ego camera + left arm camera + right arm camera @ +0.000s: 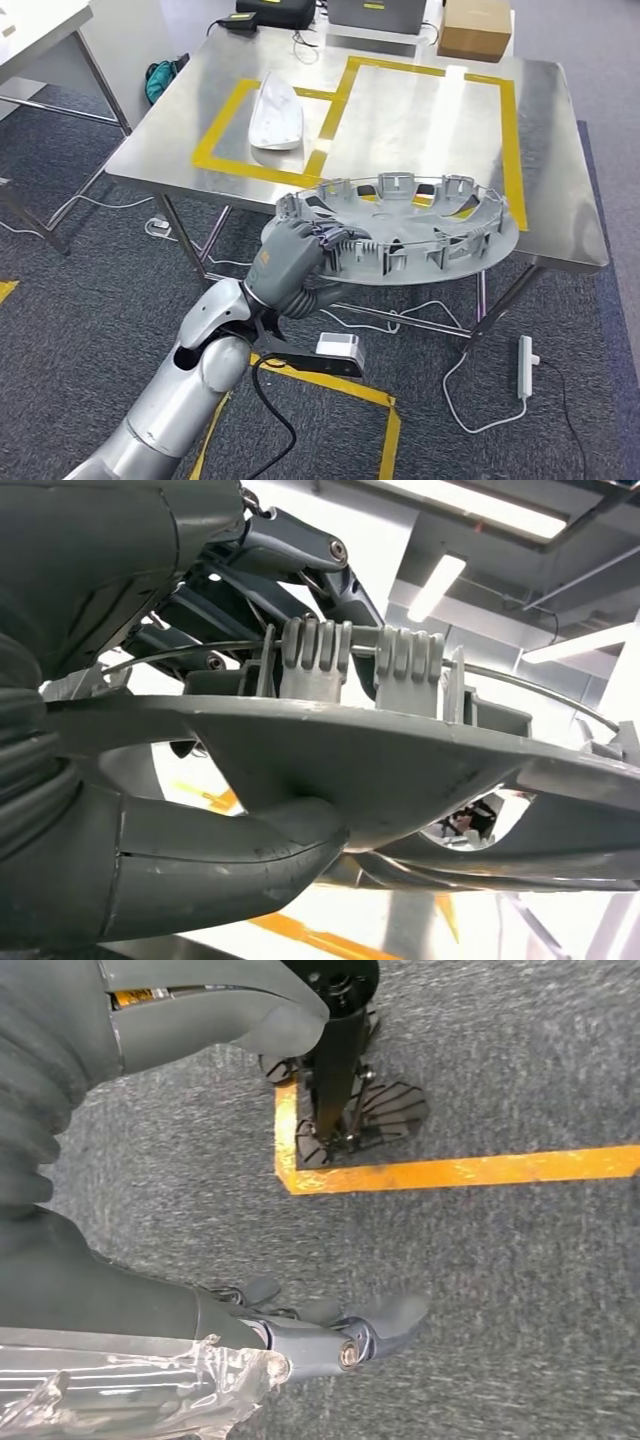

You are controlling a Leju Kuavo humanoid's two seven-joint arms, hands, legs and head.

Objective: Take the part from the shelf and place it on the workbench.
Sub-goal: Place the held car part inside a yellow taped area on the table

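Note:
A large round grey wheel cover (411,235) with ribbed clips around its rim is held level just over the near edge of the steel workbench (551,190). My left hand (290,265) grips its near-left rim, fingers over the top and thumb beneath. In the left wrist view the thumb (226,865) lies under the cover's underside (362,770) while dark fingers (287,550) curl over the clips. My right hand (249,1290) hangs over the carpet, fingers apart, holding nothing.
A white moulded part (278,112) lies in the smaller yellow-taped square on the workbench. The larger taped rectangle (423,110) lies behind the cover. Boxes and a black case sit at the far edge. Cables and a power strip (526,365) lie on the floor.

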